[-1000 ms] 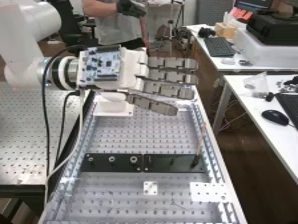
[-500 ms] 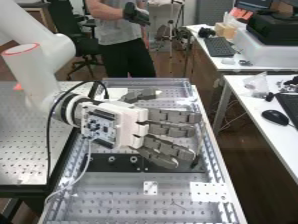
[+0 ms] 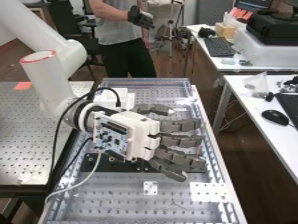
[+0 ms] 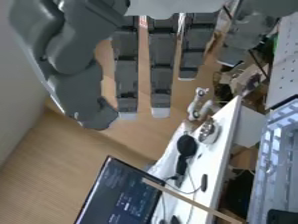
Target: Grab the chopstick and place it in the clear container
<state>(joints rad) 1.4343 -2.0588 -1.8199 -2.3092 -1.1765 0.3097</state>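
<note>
Well past the tips of the fingers (image 3: 183, 141), a mouse (image 3: 275, 117) lies on one desk (image 3: 259, 102), a keyboard (image 3: 219, 47) and box (image 3: 225, 30) on another, while a white plate (image 3: 203, 188) lies nearer them.

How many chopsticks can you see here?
1: a chopstick, in the wrist view, passing in front of a dark screen and a white desk. Others may be hidden behind the hand.
</note>
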